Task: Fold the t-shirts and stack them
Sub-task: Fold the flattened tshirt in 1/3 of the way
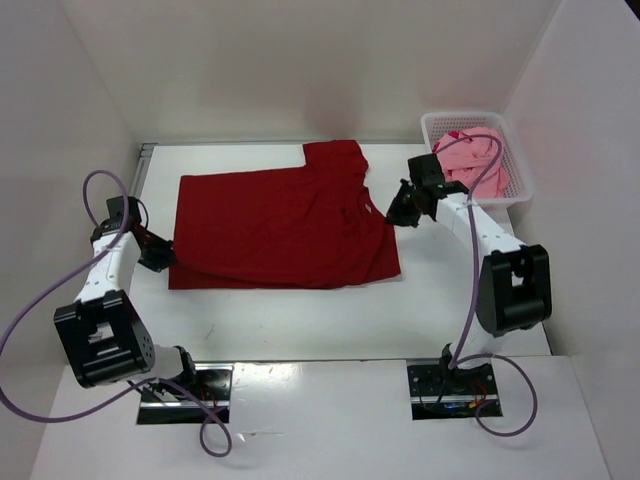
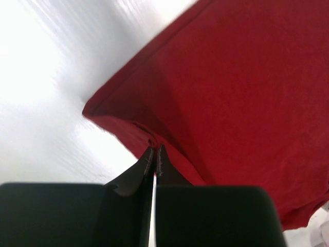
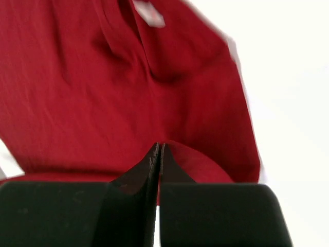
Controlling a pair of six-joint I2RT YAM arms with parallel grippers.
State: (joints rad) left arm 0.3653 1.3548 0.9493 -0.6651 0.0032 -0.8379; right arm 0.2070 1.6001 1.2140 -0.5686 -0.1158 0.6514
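Observation:
A dark red t-shirt (image 1: 280, 215) lies spread across the middle of the table, with one sleeve (image 1: 335, 158) pointing to the back. My left gripper (image 1: 163, 255) is shut on its near-left corner; in the left wrist view the closed tips (image 2: 155, 149) pinch the hem of the red cloth (image 2: 231, 92). At the shirt's right edge my right gripper (image 1: 395, 212) is shut on a raised fold of the same cloth (image 3: 205, 162), its tips (image 3: 159, 147) pressed together. A light pink t-shirt (image 1: 468, 160) lies crumpled in the basket.
A white lattice basket (image 1: 520, 188) stands at the back right, close behind the right arm. White walls enclose the table on the left, back and right. Purple cables loop from both arms near the front edge.

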